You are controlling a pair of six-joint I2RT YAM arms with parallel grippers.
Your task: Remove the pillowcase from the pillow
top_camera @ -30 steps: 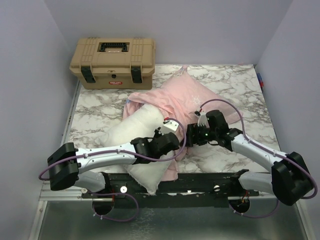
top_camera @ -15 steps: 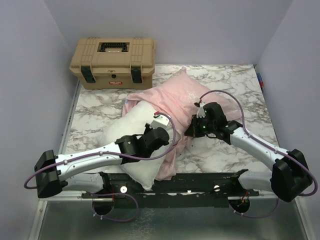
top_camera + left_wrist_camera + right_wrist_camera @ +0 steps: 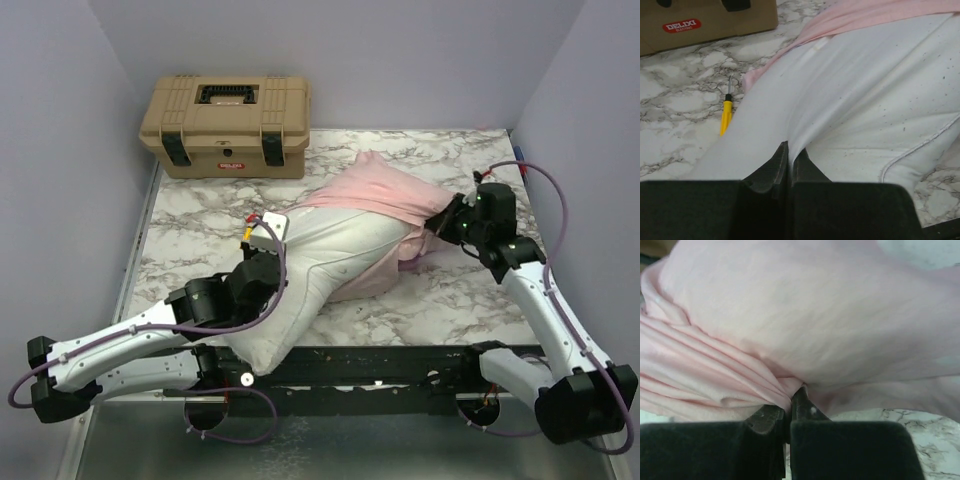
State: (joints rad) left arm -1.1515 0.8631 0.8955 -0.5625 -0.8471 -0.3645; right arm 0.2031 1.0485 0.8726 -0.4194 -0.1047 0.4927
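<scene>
Pillowcase (image 3: pixel 790 315) between right jaws

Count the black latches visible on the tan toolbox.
2: the left latch and the right latch, both on the front of the toolbox. Its back is hidden, so more may exist.

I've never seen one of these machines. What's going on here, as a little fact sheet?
Left tool: shut, pinching a fold of the white pillow
Right tool: shut on the bunched pink pillowcase
Pillowcase: pale pink side showing, covering only the pillow's far end
Pillow: mostly bare, diagonal on the marble table
Nearby: tan toolbox at far left; yellow screwdriver beside the pillow
</scene>
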